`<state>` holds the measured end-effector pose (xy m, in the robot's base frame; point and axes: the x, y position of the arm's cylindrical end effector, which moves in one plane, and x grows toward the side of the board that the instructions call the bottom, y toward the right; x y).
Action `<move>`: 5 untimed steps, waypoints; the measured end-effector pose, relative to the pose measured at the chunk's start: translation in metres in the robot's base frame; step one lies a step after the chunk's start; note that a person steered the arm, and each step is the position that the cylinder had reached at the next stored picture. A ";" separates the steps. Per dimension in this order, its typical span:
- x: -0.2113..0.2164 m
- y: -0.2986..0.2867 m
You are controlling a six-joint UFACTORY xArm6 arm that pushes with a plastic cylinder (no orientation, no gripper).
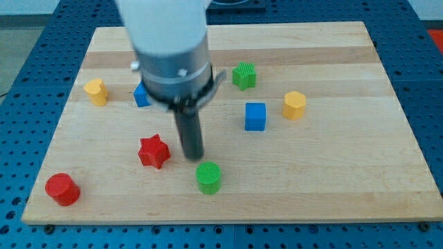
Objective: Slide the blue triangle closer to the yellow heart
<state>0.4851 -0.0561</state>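
The blue triangle (142, 96) lies at the view's upper left, mostly hidden behind the arm's grey body. The yellow heart (96, 91) sits to its left, a short gap away. My tip (193, 157) is the lower end of the dark rod, near the board's middle. It stands well below and to the right of the blue triangle, between the red star (154, 151) and the green cylinder (208, 177), touching neither.
A green block (243, 75) sits at the upper middle, a blue cube (255, 116) and a yellow hexagon (294, 105) to the right, a red cylinder (62, 189) at the lower left. The wooden board (332, 173) ends in edges on all sides.
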 end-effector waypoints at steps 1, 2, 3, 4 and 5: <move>-0.069 0.009; -0.070 0.009; -0.072 0.009; -0.072 0.009; -0.073 0.003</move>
